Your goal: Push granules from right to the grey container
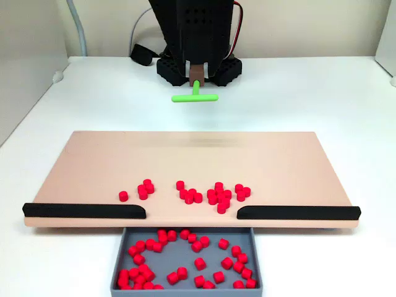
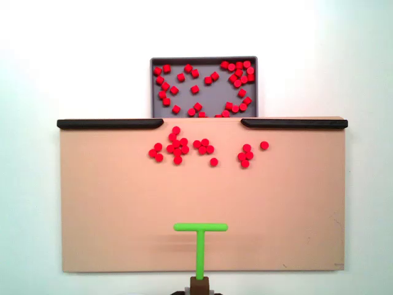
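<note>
White tabletop carries a tan board. In a fixed view, granules are scattered near the front edge, partly behind the black strips; others lie in the grey container. The gripper is clamped on the green T-stick. In a fixed view from above, the T-stick sits well behind the granules; a centred push is judged likely to jam outer pieces against the strips beside the container.

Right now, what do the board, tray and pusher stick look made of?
Board: matte tan, flat, uniform, no grain; wood composite or plastic, can't tell which. Grey container: likely moulded plastic, low walls, dull finish. Green T-stick: solid bright colour, smooth, probably plastic.
</note>
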Tool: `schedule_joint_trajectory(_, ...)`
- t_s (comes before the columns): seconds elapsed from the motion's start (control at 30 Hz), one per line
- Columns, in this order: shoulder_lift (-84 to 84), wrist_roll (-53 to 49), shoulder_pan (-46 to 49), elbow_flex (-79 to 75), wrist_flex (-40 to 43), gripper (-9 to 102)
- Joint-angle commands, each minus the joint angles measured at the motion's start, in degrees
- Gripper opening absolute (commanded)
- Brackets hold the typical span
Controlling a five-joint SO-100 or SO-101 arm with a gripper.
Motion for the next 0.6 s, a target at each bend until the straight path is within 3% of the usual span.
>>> schedule_joint_trajectory(0.0, -1.7, -2.5, -0.2, -0.4, -0.2, 0)
schedule_joint_trajectory(0.57, -1.9, -2.8, 0.0, -0.8, -0.2, 0)
